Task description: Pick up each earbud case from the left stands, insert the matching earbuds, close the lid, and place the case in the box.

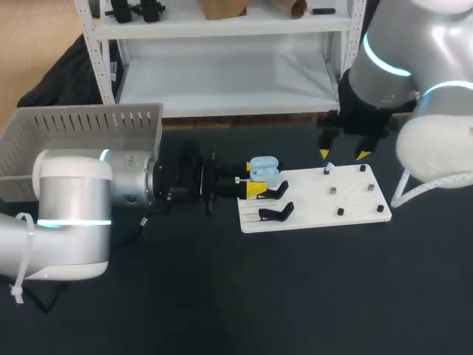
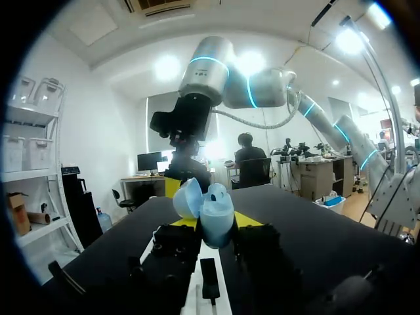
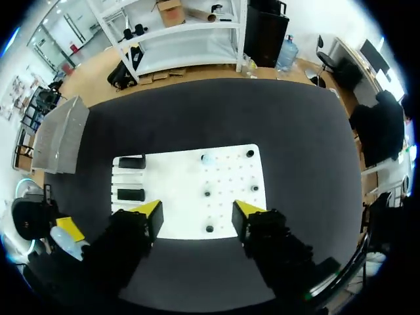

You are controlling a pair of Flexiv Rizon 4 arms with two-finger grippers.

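Head view. Pinches a light-blue, rounded plastic earbud case [image 1: 266, 176] in the left pincer [image 1: 255, 189], with the lid [image 1: 264, 161] swung open, just over the left end of the flat white plastic board [image 1: 310, 214] and beside the black stands [image 1: 276, 214]. Hangs the right pincer [image 1: 344, 154] spread wide and empty above the board's far edge. Shows a small light-blue earbud [image 1: 329, 169] seated near that far edge, just below the right pincer and well apart from the case. Places the grey slotted plastic box [image 1: 89, 137] at the far left of the dark surface [image 1: 222, 296], behind the left arm.

Left wrist view. Shows the case [image 2: 215, 220] upright between the yellow fingertips [image 2: 248, 220], touched from both sides, with its lid [image 2: 188, 197] tipped back and the cavity facing up.

Right wrist view. Finds the earbud [image 3: 207, 159] ahead of the spread right pincer [image 3: 197, 210], roughly midway between the lines of its two fingers. Sets the case [image 3: 60, 236] far off to one side, past the stands.

Puts the right arm clearly nearer the earbud than the left arm, by the look of it. Probably calls for a straight drop onto the earbud, then a carry along the board's long axis to the upturned cavity of the case.
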